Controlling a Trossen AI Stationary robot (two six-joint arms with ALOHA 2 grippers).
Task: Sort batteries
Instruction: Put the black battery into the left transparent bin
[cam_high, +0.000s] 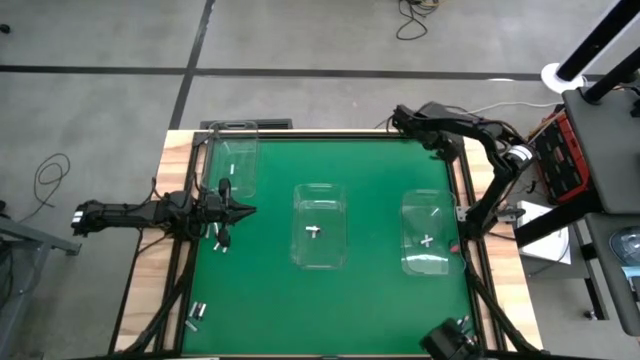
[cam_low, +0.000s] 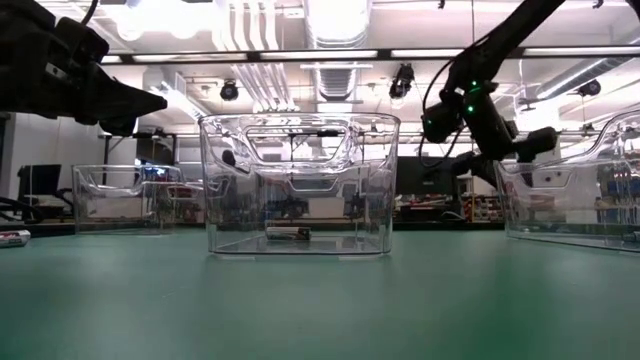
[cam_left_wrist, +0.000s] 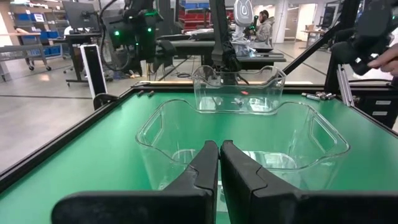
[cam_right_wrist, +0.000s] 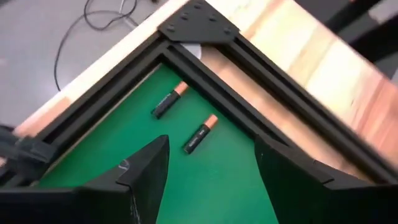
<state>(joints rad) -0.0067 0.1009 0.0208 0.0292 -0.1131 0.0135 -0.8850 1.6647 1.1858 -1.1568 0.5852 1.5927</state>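
Observation:
Three clear bins stand on the green table: far left, middle and right, the last two with batteries lying in them, such as those in the middle bin. Loose batteries lie by my left gripper and at the near left. My left gripper hovers shut above the table's left side, pointing at the middle bin. My right gripper is open over the table's far right corner, with two black, copper-ended batteries lying beyond its fingertips.
A black frame with wooden boards outside it rims the table. A small dark device sits at the near right corner. More batteries lie along the right edge. A person's hand shows beyond the table.

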